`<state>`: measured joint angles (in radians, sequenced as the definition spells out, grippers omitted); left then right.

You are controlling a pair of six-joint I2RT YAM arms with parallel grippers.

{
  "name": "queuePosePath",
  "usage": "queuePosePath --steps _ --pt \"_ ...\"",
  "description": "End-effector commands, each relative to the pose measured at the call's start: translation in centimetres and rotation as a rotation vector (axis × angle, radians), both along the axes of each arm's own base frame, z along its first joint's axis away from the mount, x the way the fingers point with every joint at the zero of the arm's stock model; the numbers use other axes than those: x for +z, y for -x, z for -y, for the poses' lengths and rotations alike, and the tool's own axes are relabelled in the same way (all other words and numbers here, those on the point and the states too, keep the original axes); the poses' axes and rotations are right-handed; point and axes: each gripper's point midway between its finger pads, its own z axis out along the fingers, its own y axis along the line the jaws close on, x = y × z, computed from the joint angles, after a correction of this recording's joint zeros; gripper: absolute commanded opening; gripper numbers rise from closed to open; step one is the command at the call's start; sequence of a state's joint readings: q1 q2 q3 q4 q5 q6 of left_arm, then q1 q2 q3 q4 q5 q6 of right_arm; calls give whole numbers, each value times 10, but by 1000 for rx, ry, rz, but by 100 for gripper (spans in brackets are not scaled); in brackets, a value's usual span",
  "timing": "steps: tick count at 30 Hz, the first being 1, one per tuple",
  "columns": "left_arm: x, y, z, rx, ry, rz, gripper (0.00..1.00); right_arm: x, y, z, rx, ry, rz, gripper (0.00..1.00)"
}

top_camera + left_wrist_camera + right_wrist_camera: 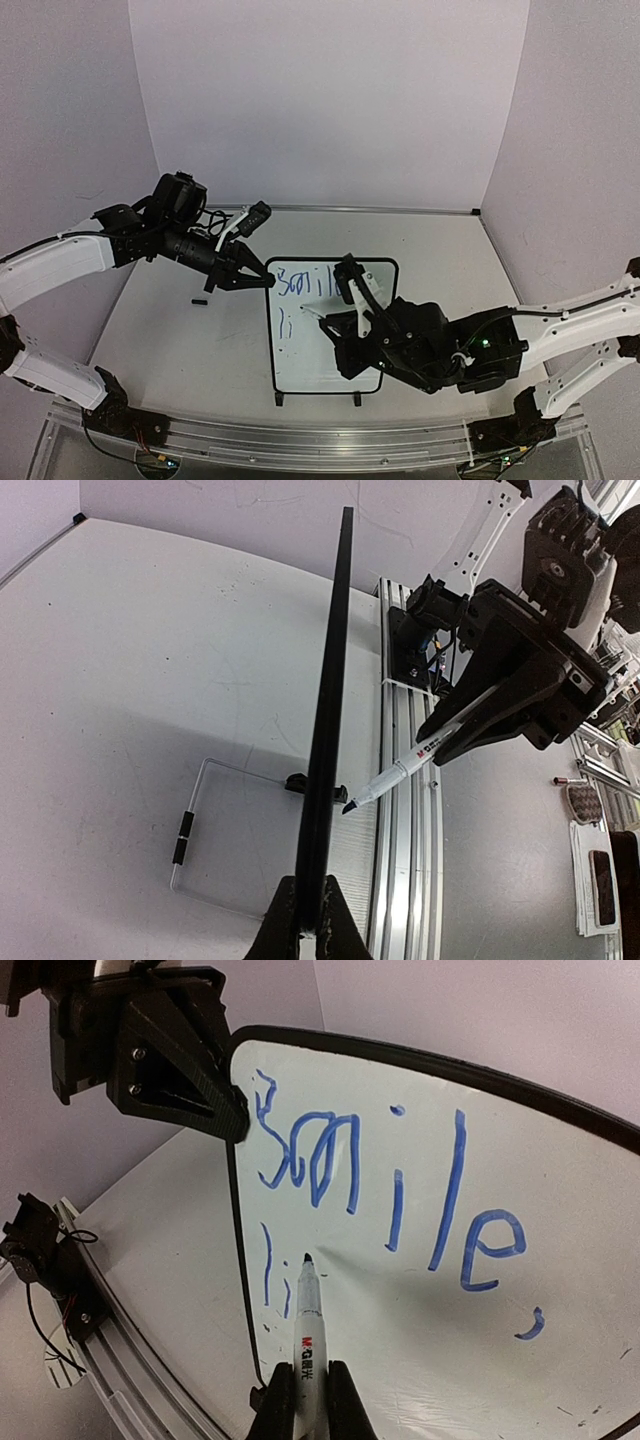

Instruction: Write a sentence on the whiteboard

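Two lines are under way on the whiteboard (312, 362), which sits at mid-frame in the top view, feet toward the bottom edge.

- Sentence (400, 1190): the upper line reads "Smile," in blue. The lower line has only "li" so far, low at the left of the board in the right wrist view.
- Step in hand, as I judge it: writing the second line, early in its first word. Roughly a third of the text looks to be down.
- Marker (310, 1332): white barrel and dark tip, pointing up the frame in the right wrist view. The tip sits just right of the "i". I cannot tell whether it touches the surface or hangs just off it. The left wrist view shows it very near the board face.
- Right gripper (300, 1402): clenched on the marker barrel, one finger on each side, low in the frame.
- Left gripper (262, 281): clamped on the board's black frame at its upper left corner in the top view. The left wrist view shows the board edge-on between the jaws, with a wire stand (195, 825) behind it.
- A small black piece (198, 300), possibly the cap, lies on the table left of the board.
- Next move calls for light tip contact and short strokes rightward. The left grip should hold steady so the board does not rock.
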<state>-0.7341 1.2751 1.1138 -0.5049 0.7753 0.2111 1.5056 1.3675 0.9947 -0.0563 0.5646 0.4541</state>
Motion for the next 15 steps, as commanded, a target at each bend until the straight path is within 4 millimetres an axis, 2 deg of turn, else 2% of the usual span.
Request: queuePosePath --steps 1,15 --pt "-30 -5 -6 39 -119 -35 0 2 -8 -2 -37 4 4 0" --pt "-31 -5 -6 41 -122 -34 0 6 -16 -3 -61 17 28 0"
